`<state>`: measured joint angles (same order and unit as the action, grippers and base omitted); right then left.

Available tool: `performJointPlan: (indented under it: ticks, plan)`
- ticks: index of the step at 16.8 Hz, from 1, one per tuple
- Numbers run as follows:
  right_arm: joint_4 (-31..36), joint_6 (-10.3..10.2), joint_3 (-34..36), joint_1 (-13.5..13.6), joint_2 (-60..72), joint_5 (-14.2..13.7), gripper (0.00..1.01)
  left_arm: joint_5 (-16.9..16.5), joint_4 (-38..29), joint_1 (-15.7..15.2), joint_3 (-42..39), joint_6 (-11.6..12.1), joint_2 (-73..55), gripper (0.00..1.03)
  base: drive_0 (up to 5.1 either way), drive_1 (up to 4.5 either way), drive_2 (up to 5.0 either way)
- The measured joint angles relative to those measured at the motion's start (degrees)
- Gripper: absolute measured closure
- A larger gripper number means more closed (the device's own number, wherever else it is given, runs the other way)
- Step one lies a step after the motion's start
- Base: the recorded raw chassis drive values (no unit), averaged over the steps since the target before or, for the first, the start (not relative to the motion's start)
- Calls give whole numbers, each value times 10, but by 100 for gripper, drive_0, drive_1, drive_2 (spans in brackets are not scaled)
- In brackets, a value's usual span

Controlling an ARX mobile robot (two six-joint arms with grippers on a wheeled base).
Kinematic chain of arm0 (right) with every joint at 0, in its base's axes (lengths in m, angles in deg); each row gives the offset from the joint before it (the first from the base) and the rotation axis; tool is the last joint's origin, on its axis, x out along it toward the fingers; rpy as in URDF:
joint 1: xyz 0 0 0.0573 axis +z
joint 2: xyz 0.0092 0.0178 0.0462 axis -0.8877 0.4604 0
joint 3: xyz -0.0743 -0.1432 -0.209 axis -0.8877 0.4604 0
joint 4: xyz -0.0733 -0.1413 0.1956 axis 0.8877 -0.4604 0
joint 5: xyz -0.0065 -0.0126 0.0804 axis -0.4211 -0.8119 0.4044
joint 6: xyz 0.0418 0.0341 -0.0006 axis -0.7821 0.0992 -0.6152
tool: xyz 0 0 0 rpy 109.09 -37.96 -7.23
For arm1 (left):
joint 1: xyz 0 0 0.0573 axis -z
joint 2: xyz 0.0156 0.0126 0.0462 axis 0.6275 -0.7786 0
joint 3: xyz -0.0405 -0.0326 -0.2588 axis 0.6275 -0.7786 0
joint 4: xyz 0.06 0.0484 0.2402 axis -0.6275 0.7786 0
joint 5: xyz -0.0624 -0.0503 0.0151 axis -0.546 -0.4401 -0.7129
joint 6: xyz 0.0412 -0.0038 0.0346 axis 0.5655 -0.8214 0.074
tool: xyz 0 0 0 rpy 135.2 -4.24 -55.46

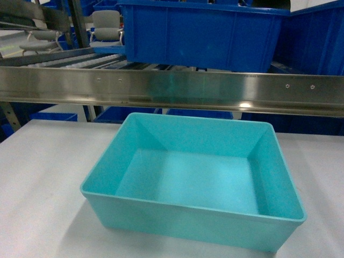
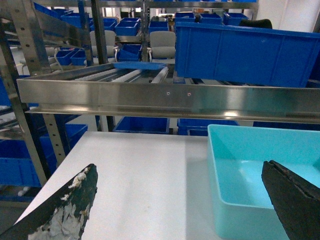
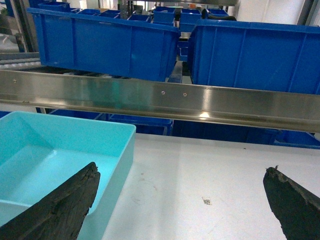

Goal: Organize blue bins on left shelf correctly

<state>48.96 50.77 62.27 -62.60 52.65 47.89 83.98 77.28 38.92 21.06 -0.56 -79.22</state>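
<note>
Light turquoise plastic tub (image 1: 193, 183) sits empty on the white table (image 1: 37, 177), below the stainless-steel shelf beam (image 1: 172, 91). Left claw (image 2: 182, 210) and right claw (image 3: 182, 210) both spread, holding nothing; finger bases cropped. Dark royal-blue tubs (image 1: 199, 35) partly cut off above.

The left tool (image 2: 182, 200) hangs with its two black fingers (image 2: 70, 207) spread wide above the white worktop (image 2: 140, 185). The turquoise bin (image 2: 235, 185) sits at right, below the steel shelf beam (image 2: 165, 100) carrying a royal-blue tub (image 2: 245, 52).
</note>
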Motion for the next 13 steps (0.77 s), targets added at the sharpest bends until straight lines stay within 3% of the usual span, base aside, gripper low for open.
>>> performJointPlan:
  ticks: [5,6,7,8,10,12,13]
  plan:
    - [1,0,0,0,0,1,3,1,-1,0,0,0,0,5,0,0,0]
    - [28,-4,0,-19,14,30,3,35,-21,23,1,4,-16,5,0,0,0]
    - [56,-4,-6,-48,56,43,3,80,-57,70,10,3,-62,5,0,0,0]
    - [77,-5,-22,-68,139,44,3,110,-95,116,34,-11,-146,5,0,0,0]
    - [103,6,-62,-44,241,51,3,141,-133,137,83,-55,-286,5,0,0,0]
    - [103,5,-116,-36,320,73,3,184,-114,158,127,-95,-394,5,0,0,0]
    - [97,3,-139,-30,351,75,3,197,-108,167,141,-103,-431,5,0,0,0]
